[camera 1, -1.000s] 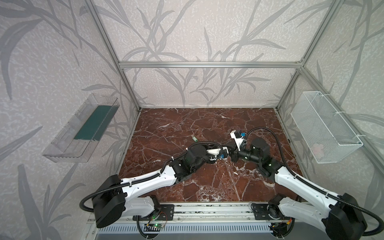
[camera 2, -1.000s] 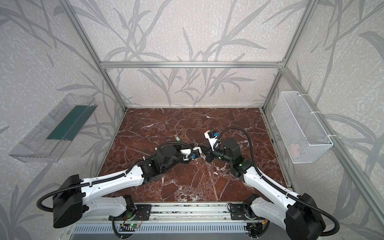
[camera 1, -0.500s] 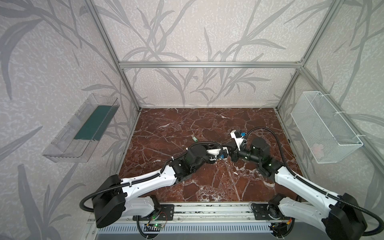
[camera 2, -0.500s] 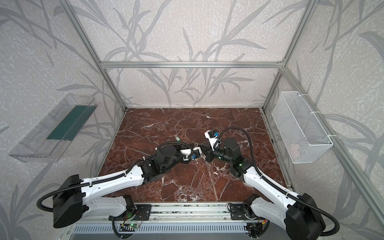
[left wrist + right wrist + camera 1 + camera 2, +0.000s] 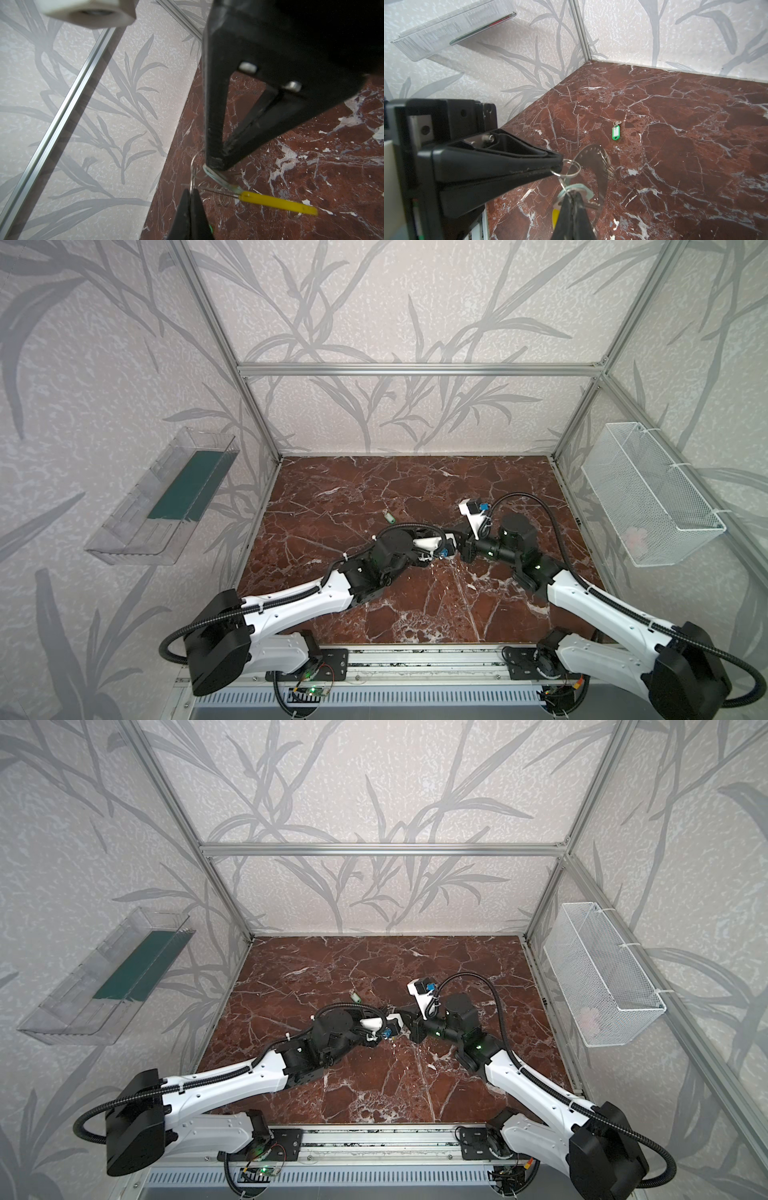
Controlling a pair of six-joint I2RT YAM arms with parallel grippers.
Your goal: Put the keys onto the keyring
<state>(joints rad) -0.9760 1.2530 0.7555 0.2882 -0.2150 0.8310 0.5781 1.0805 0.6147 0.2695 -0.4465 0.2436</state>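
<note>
Two keys are showing. One loose key, green-tagged, is lying flat near the middle of the marble worktop, just beyond the arms towards the back edge. The held key is hanging between two grippers that are meeting over the worktop's centre. The left gripper is clenching its small split ring, and the right gripper is pinching its mint tag. One keyring, its yellow sleeve showing, is hanging right beside them; whether the key is threaded on it is unclear. One clear tray and one wire basket are hanging on the side walls.
</note>
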